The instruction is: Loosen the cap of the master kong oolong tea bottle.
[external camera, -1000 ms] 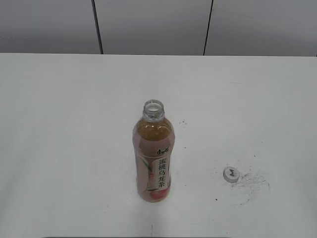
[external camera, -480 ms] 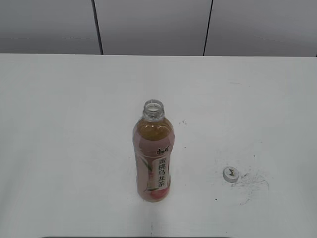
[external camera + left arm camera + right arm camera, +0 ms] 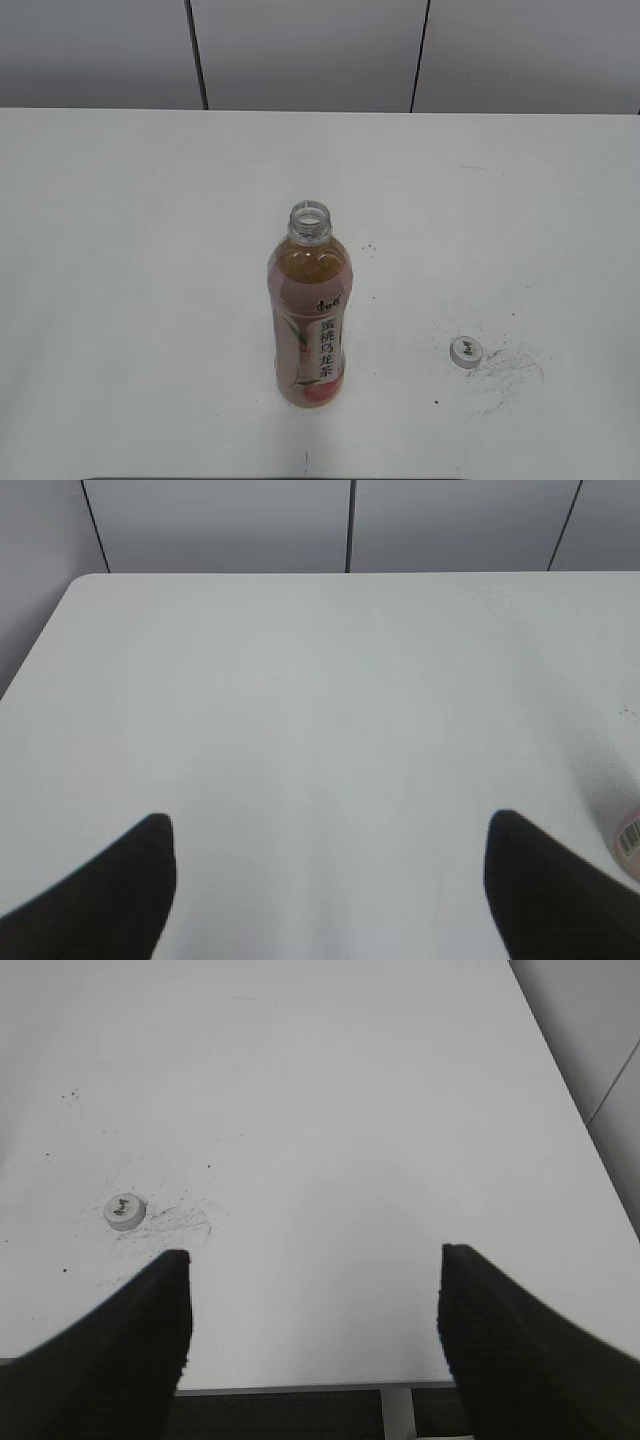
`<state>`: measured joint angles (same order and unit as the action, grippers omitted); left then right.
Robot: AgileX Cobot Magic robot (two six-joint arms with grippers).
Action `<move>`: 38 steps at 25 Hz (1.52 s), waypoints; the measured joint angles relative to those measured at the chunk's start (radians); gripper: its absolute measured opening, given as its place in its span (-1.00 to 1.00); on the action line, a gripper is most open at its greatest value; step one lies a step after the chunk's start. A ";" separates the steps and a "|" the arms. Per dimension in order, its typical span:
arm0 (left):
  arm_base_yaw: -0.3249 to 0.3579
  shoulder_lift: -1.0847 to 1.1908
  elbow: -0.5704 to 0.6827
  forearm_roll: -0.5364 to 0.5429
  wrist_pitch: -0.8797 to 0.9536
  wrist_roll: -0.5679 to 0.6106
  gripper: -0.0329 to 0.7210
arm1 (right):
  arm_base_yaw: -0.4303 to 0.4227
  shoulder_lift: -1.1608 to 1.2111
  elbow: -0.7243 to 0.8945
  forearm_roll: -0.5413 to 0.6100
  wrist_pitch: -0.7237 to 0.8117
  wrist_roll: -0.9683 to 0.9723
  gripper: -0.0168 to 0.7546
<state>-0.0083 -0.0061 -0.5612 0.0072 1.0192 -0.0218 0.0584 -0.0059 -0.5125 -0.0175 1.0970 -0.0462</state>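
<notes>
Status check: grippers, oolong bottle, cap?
Left gripper open, empty. Right gripper open, empty. Bottle upright, neck open; cap off, lying on the table to the bottle's right. Nothing in the way.

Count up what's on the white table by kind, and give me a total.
Bottles: 1, the master kong oolong tea bottle, upright with its mouth uncapped.
Caps: 1, the cap, lying on the table to the bottle's right, apart from it.
Total: 2
</notes>
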 joint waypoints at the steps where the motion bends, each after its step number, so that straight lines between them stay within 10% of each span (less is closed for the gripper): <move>1: 0.000 0.000 0.000 0.000 0.000 0.000 0.58 | 0.000 0.000 0.000 0.000 0.000 0.000 0.53; 38: -0.045 0.000 0.000 0.000 0.000 0.000 0.58 | 0.000 0.000 0.000 0.000 0.000 0.000 0.53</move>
<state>-0.0532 -0.0061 -0.5612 0.0072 1.0192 -0.0218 0.0584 -0.0059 -0.5125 -0.0175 1.0970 -0.0462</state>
